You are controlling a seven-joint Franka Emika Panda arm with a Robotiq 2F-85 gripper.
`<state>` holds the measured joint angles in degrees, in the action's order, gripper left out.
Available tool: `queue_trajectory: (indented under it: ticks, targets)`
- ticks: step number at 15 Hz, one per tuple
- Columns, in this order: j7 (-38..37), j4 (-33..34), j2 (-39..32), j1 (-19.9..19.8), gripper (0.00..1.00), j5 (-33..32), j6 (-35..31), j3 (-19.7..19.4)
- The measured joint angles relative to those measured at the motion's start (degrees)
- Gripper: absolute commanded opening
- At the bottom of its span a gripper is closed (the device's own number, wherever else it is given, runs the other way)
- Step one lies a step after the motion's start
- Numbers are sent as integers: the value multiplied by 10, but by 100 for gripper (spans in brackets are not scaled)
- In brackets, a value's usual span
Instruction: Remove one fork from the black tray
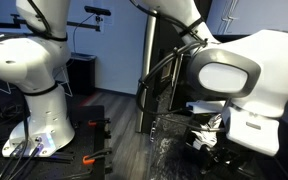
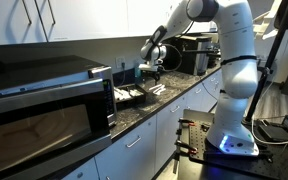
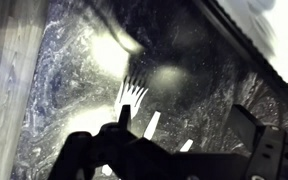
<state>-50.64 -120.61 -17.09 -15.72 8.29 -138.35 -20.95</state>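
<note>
In the wrist view, a white plastic fork (image 3: 132, 97) lies on the dark marbled counter, its tines just beyond my left finger. Two more white handle ends (image 3: 152, 123) show between the fingers. My gripper (image 3: 184, 125) is open wide and holds nothing. In an exterior view, the gripper (image 2: 152, 68) hovers above the counter, just right of the low black tray (image 2: 127, 96), which holds white items. White forks (image 2: 157, 90) lie on the counter beside the tray. The tray is partly in the wrist view. In the other exterior view, the arm hides most of the gripper (image 1: 210, 130).
A large microwave (image 2: 44, 105) stands left of the tray. A dark appliance (image 2: 189, 55) sits on the counter behind the arm. The counter edge (image 2: 174, 100) runs along the front. A pale strip (image 3: 9, 90) borders the counter in the wrist view. My robot base (image 1: 34, 90) stands nearby.
</note>
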Motion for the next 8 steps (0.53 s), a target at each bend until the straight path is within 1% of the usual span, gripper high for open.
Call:
queue_trajectory:
  ticks: [5, 8]
  targets:
    - [79, -29, 59, 4, 100, 10, 16, 30]
    - [167, -41, 87, 4, 100, 30, 66, 43]
